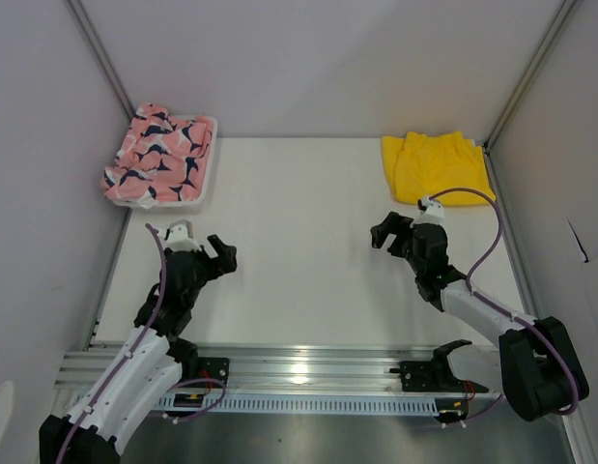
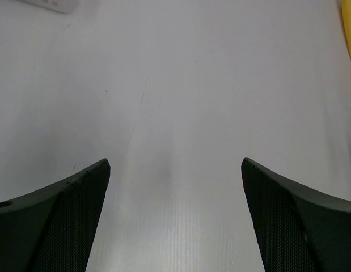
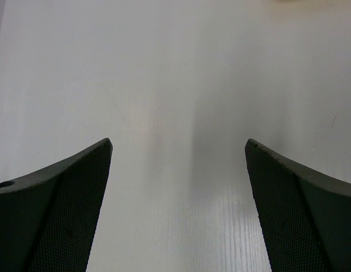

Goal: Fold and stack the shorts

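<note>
Black left pincer [image 1: 223,253] agape, right pincer [image 1: 386,230] agape

Overhead camera looks down on the whole table [image 1: 308,242]; the 2 wrist cameras face its surface closely, sharing it.

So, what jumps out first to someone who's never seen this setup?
Two splashes of colour: pink printed shorts heaped in a white basket at the far left corner, yellow shorts lying at the far right. Nearer, the left hand and right hand hover open and empty over the white table.
</note>
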